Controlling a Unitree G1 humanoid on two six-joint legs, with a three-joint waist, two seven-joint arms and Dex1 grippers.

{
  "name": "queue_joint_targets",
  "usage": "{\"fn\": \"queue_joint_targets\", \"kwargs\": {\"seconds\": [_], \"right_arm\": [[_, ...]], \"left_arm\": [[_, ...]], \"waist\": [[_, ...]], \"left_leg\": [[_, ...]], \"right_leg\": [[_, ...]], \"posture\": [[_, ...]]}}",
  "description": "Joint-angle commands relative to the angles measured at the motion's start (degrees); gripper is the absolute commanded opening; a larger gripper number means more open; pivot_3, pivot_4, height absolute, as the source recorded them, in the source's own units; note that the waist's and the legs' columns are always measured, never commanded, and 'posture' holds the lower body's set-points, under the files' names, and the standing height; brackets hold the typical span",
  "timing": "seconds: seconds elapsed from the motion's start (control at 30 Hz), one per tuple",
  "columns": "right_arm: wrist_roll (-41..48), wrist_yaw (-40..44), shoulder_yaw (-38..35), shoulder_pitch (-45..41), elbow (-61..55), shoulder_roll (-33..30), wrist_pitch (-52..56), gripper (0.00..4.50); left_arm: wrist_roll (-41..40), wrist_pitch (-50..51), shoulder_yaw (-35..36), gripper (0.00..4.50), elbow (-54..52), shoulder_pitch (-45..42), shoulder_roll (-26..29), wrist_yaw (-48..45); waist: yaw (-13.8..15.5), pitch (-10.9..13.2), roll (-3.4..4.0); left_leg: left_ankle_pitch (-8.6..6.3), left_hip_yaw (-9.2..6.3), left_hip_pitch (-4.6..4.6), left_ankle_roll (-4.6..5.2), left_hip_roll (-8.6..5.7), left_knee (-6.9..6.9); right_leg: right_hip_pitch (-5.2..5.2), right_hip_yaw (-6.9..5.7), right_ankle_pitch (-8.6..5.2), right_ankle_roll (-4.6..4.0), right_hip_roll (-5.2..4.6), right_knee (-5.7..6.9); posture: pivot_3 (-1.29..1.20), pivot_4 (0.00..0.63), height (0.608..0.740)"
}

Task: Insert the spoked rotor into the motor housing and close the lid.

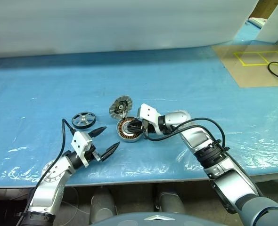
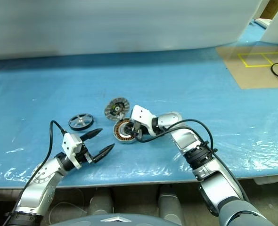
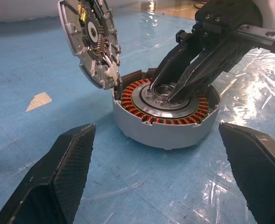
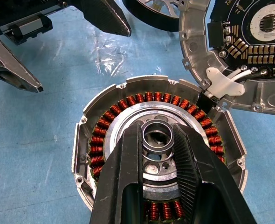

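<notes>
The motor housing [image 1: 127, 130], a silver-rimmed disc with orange-copper windings, lies on the blue table. My right gripper [image 1: 139, 126] reaches in from the right and is shut on the housing's centre hub ring [image 4: 157, 135], one black finger [image 4: 123, 177] on each side of it. The lid [image 1: 120, 107] stands tilted up at the housing's far edge, with its inner circuit face [image 4: 263, 28] showing. The spoked rotor [image 1: 83, 119], dark-rimmed with silver spokes, lies flat to the left of the housing. My left gripper [image 1: 110, 137] hangs open and empty just in front and left of the housing, pointing at it.
Crinkled blue sheeting [image 1: 44, 84] covers the table, whose front edge [image 1: 143, 178] runs just below my arms. A brown board with a yellow taped square [image 1: 252, 59] and a black cable [image 1: 276, 70] lie at the back right. A white panel [image 1: 110, 23] closes the back.
</notes>
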Motion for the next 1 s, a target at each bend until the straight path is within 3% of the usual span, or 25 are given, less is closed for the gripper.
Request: {"fn": "queue_joint_targets", "kwargs": {"seconds": [0.03,1.0], "right_arm": [[-0.02,0.36,-0.35,0.58,-0.51,-0.62,0.26,0.57],[-0.73,-0.57,0.08,0.97,-0.66,-0.89,1.31,0.57]], "left_arm": [[-0.03,-1.15,0.58,4.5,-1.22,0.04,0.45,-0.18],[0.45,-1.82,0.23,4.5,-0.22,-0.37,0.02,-0.26]], "waist": [[0.01,0.0,0.0],[0.11,0.0,0.0]], "left_leg": [[0.0,0.0,0.0,0.0,0.0,0.0],[0.0,0.0,0.01,0.0,0.0,0.1]], "right_leg": [[0.0,0.0,0.0,0.0,0.0,0.0],[0.04,0.0,0.0,0.0,-0.02,0.05]], "posture": [[0.0,0.15,0.74],[0.0,0.15,0.74]]}}
